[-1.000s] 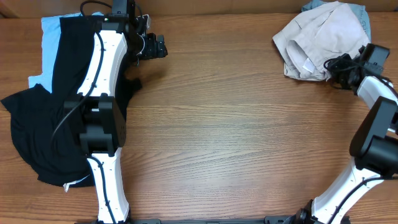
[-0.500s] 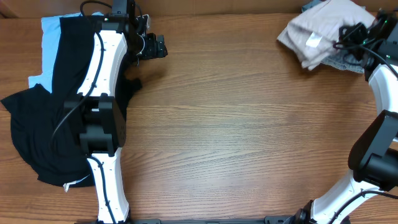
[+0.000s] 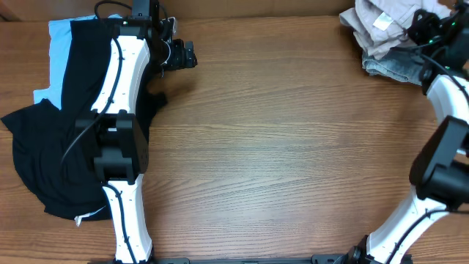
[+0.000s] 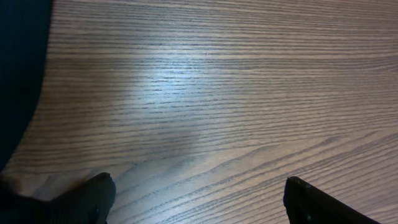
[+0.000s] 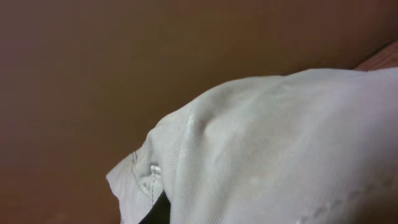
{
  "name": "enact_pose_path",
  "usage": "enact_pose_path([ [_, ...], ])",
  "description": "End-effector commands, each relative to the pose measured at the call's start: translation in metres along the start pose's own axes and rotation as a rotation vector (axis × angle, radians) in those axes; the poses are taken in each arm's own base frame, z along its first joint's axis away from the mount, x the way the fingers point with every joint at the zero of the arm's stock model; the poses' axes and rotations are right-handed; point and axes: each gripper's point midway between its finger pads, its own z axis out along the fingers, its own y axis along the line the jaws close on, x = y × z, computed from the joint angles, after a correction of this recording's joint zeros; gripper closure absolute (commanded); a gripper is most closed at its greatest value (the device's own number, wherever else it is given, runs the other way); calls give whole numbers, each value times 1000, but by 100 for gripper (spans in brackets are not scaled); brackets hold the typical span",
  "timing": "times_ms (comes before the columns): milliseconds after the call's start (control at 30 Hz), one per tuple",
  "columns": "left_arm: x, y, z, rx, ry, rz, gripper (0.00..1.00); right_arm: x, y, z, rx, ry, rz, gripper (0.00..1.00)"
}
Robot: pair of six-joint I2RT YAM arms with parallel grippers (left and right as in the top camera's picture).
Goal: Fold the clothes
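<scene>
1. Right gripper [image 3: 423, 28]: I read its jaws as drawn together and clamped on the beige shorts [image 3: 377, 26]. In the overhead view, the shorts are bunched in a heap directly against the gripper, on its side facing the middle of the tabletop [image 3: 278, 147], at the far edge. A small white label [image 3: 381, 21] shows on top of the heap. In the right wrist view, the shorts [image 5: 280, 143] fill the lower right of the frame, close to the lens, with a stitched hem corner visible. The fingers themselves are mostly hidden there.

2. Denim garment [image 3: 392, 66]: it lies just on the near side of the right gripper, partly under the shorts and touching them.

3. Left gripper [image 3: 189, 56]: its jaws stand wide apart and hold nothing. In the left wrist view, the two fingertips [image 4: 99, 190] frame only bare wood grain.

4. Black garment [image 3: 44, 161]: it is spread behind and beneath the left arm, with its edge near the gripper. The left wrist view shows this dark cloth [image 4: 22, 62] beside one finger.

5. Light blue garment [image 3: 58, 44]: it lies under the black garment, beyond it from the left gripper.
</scene>
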Motion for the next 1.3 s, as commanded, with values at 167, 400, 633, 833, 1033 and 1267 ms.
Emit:
enact_pose_path([
  [167,-8,-3,4,-3,-26,1,11,-14,-1,9,-39,-28,-12,96],
  [400,-8,-3,4,-3,-26,2,11,-93,66,-17,-238,-109,-32,96],
  [633,-8,-3,4,-3,-28,2,11,-148,80,-32,-192,-265,-56,96],
  [833,-10,-3,4,-1,-34,4,11,-122,47,-3,-127,-230,-38,96],
  [1033,-11,-7,5,2,-42,4,11,-44,-17,45,-20,-50,30,93],
  [1267,-14,-16,7,11,-56,25,11,26,-66,39,158,211,127,78],
])
